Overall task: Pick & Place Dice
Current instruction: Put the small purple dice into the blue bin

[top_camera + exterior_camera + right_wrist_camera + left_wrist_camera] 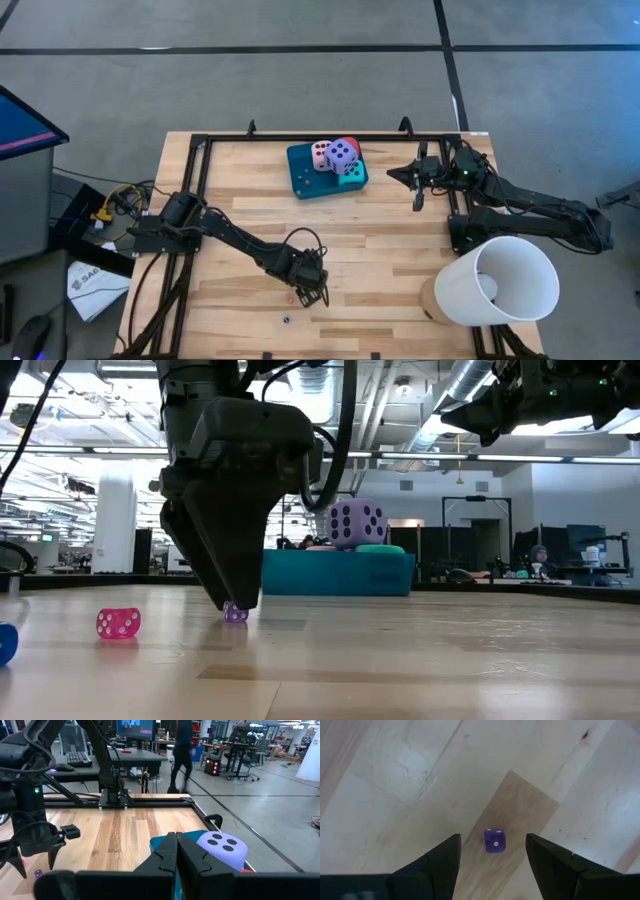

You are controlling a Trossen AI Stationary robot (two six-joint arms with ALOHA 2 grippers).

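From above we barely see it, but the wrist view shows the left gripper (492, 851), jaws spread around a small purple die (494, 840) on the bench (410, 780); the right gripper (176, 851), jaws pressed together, hangs by the tray (305, 170).

Teal tray (303, 170) near the wooden table's (380, 250) far edge. White bucket (497, 281) tipped at one near corner. Beyond, person (181, 750) walking.

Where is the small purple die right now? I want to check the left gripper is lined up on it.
The small purple die lies on the table's front part, between the open fingers of the left gripper, with a small pink die nearby.
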